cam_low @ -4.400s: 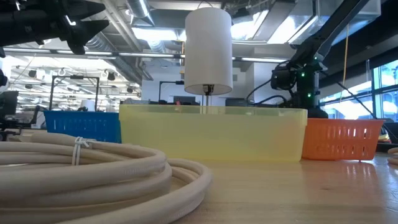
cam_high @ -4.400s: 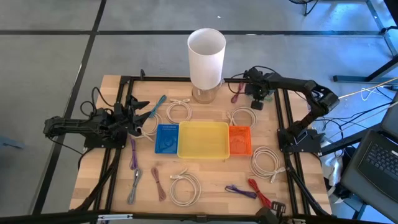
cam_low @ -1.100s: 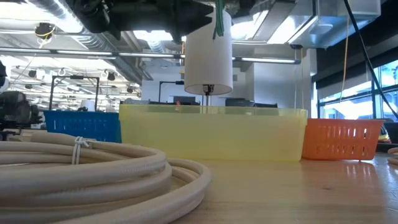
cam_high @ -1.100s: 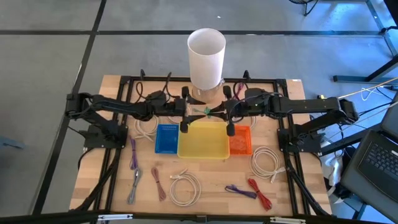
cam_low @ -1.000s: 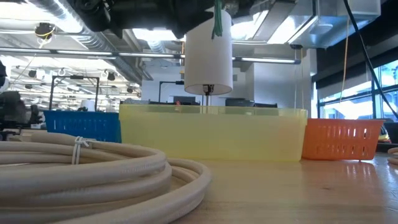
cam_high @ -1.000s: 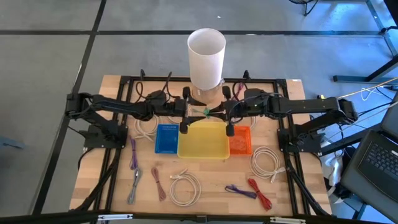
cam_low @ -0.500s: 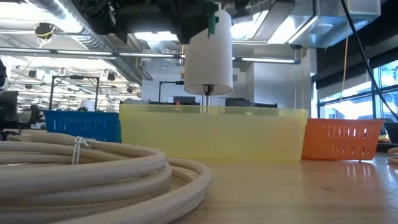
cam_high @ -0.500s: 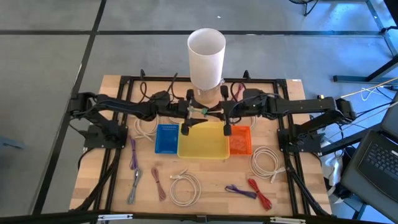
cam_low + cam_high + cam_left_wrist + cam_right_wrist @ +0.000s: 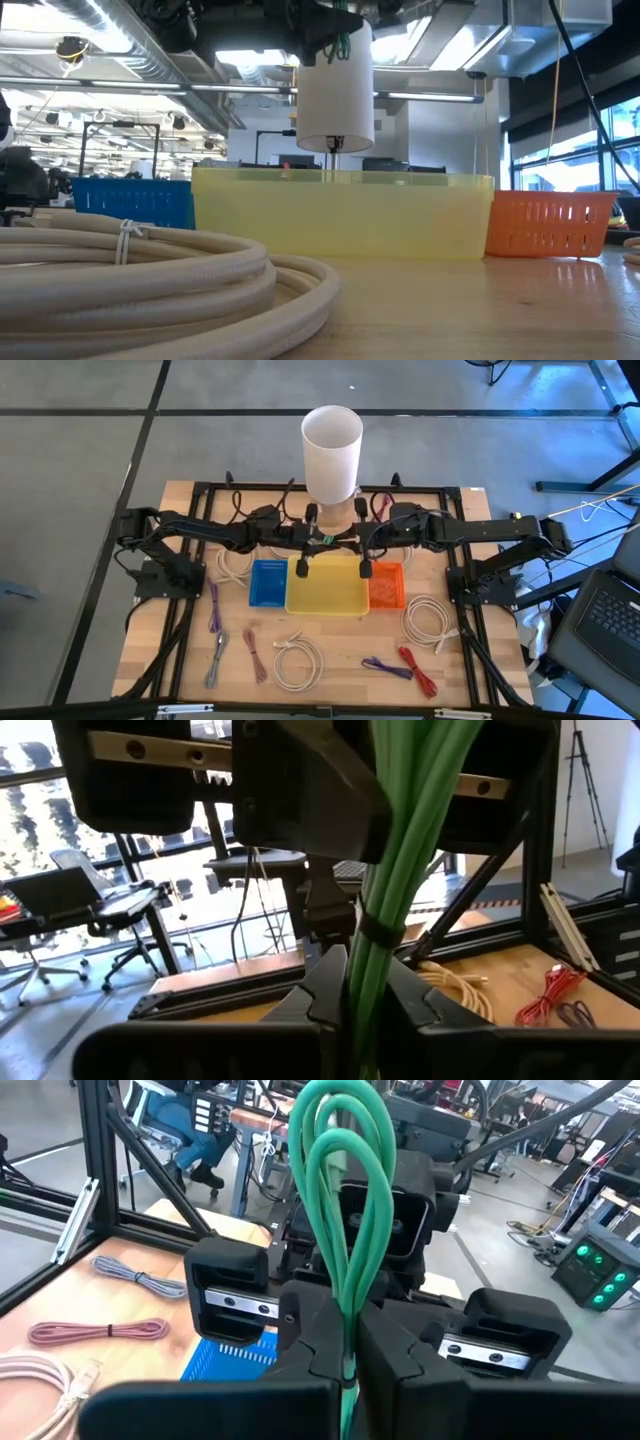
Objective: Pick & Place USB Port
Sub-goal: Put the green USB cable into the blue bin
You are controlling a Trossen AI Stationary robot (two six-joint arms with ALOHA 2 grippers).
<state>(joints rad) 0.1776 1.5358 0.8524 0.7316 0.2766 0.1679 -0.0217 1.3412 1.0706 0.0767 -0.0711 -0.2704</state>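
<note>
Green cable bundle [image 9: 322,540] held aloft between both arms, above the far edge of the yellow tray [image 9: 327,584] and just in front of the white cylinder [image 9: 332,455]. Left gripper [image 9: 358,1005] with jaws clamped on the bundle near its black tie; right gripper [image 9: 349,1342] likewise clamped on the looped end. Blue basket [image 9: 267,582] and orange basket [image 9: 386,585] flanking the tray on the bench [image 9: 190,665]. Cream coils [image 9: 427,622] and purple, red and pink bundles scattered nearer the front.
</note>
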